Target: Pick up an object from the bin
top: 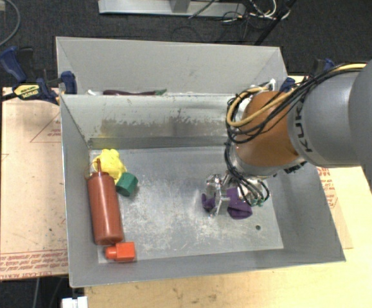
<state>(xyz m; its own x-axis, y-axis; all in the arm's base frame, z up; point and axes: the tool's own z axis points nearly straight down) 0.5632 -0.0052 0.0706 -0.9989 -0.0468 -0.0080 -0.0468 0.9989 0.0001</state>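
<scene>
Hanging: tool (218, 196) over purple lump (239, 208) (right half of bin (173, 197) floor) | tool spread: cannot tell

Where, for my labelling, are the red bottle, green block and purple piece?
red bottle (104, 210), camera view, middle of its body
green block (127, 184), camera view, its top face
purple piece (241, 210), camera view, its right part

You've got even overhead light on the bin (173, 223): floor reads bright, no hard shadows. Streaky dull glare runs along its back wall (166, 126). The arm (340, 117) catches light on top and throws a soft shadow under itself, so the purple thing (239, 208) there sits dim. Faint highlight down the red bottle (104, 207). The room's floor (44, 5) is dark, murky.
</scene>
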